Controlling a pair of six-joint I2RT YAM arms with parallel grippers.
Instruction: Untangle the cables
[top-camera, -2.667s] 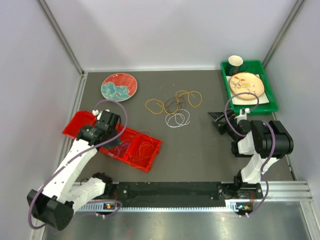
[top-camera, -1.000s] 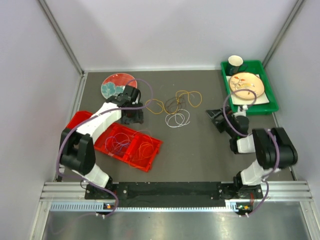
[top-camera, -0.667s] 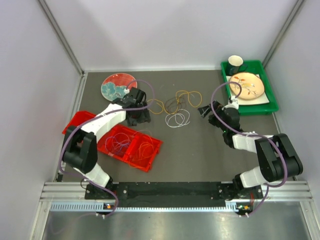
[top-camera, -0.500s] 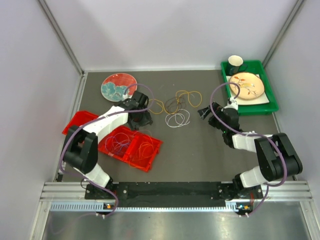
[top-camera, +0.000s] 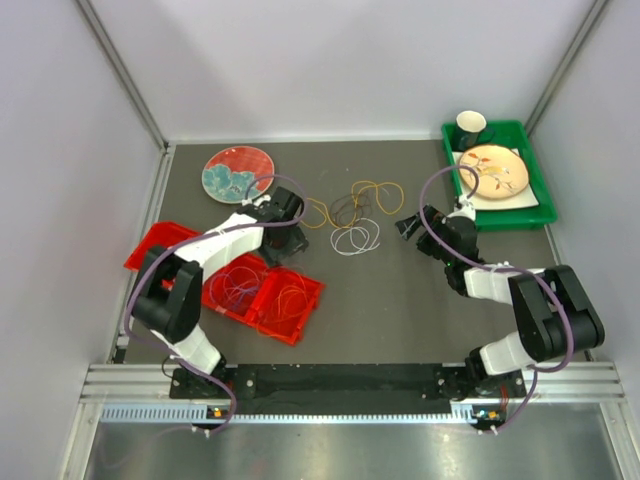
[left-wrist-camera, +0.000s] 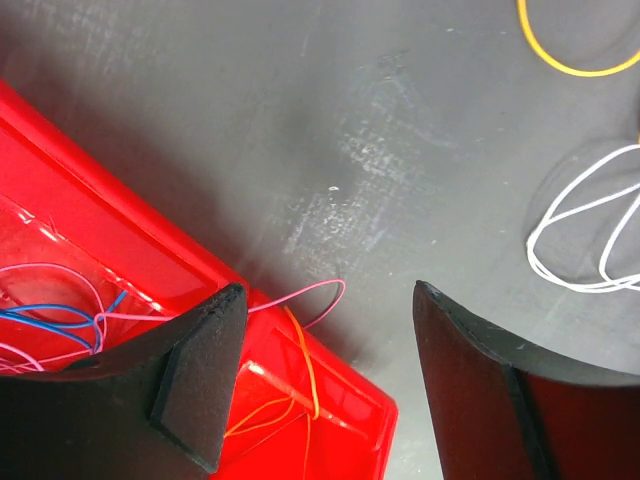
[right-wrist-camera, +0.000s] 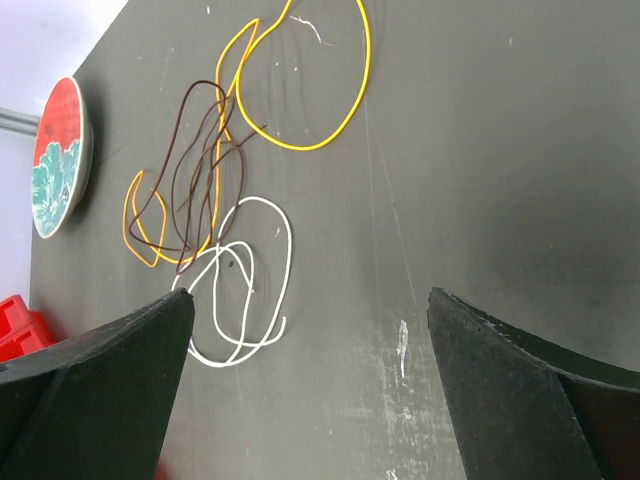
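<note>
**Both hands open, arms reaching inward**

The left arm (top-camera: 222, 236) stretches forward and to the right, and the left hand (left-wrist-camera: 330, 298) points down with its fingers parted. The right arm (top-camera: 495, 283) reaches left, and the right hand (right-wrist-camera: 310, 298) sits low with its fingers spread wide.

Can't see all of the yellow cable (left-wrist-camera: 560, 68) from the left wrist: cropped by the top and right edges. Same for the white cable (left-wrist-camera: 530, 248), cut at the right edge. Lose the red tray (left-wrist-camera: 130, 250) past the left and bottom edges and behind the left tool (left-wrist-camera: 328, 290). Lose the ends of the blue cable (left-wrist-camera: 60, 318) and pink cable (left-wrist-camera: 295, 295) there too. From the right wrist, get all of the plate (right-wrist-camera: 60, 160), on the left. From above, can't tell the cables (top-camera: 245, 285) in the tray apart by colour, too fine. Can't make out the jaws of the left tool there either, buried under the wrist.
</note>
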